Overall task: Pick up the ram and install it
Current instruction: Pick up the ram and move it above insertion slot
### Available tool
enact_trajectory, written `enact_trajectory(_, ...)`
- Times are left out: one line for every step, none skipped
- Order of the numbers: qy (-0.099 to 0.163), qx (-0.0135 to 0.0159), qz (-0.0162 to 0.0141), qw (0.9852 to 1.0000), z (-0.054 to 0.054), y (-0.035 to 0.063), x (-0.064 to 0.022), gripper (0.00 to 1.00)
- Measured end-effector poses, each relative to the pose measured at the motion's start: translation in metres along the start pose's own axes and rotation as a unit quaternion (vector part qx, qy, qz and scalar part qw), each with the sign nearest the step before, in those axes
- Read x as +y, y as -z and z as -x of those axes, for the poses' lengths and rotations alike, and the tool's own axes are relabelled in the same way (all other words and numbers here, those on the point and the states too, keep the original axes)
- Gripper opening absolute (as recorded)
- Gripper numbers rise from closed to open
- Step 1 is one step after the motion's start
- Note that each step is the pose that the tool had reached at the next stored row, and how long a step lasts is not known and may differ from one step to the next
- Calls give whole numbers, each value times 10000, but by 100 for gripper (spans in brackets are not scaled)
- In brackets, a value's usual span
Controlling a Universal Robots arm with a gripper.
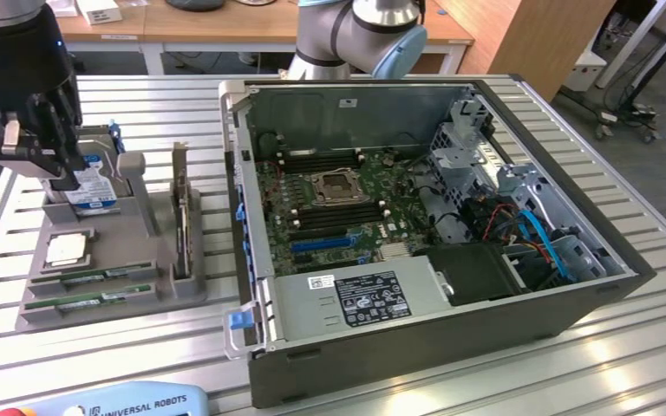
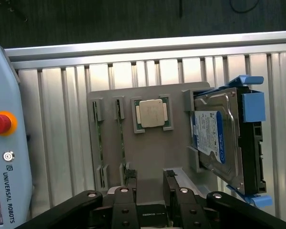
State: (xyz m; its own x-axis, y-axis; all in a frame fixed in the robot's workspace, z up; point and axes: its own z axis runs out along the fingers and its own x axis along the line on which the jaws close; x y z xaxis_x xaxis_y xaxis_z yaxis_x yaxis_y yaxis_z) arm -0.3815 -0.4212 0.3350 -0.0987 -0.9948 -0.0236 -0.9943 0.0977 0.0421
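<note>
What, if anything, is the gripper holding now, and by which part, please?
Nothing: the gripper is open and empty over the grey holder, where the ram lies in its slot.

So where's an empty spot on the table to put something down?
Bare table slats lie at the exterior view's right of the computer case, and between the grey holder and the pendant. The holder itself is crowded.

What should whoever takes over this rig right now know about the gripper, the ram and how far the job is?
Gripper: fingers open, holding nothing, above the grey holder, near the hard drive.
Ram sticks: two, both lying in the holder's slots, untouched.
Computer case: open, on the exterior view's right.
Done: nothing yet.
Left: pick-up and install.
</note>
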Motion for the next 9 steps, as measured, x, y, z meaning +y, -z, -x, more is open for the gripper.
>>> enact_trajectory(2,1,1,10000,0,-8,0,36)
enact_trajectory(5,1,1,10000,0,-18,0,36)
enact_trajectory(7,0,1,10000,0,-27,-1,36)
enact_trajectory(10,1,1,10000,0,-37,-1,36)
enact_trajectory(13,0,1,10000,0,-48,-2,36)
enact_trajectory(16,1,0,10000,0,-58,-2,36)
enact_trajectory(18,1,1,10000,-1,-67,-2,36)
enact_trajectory(20,1,1,10000,-1,-74,-3,36)
enact_trajectory(22,1,1,10000,-1,-79,-3,36)
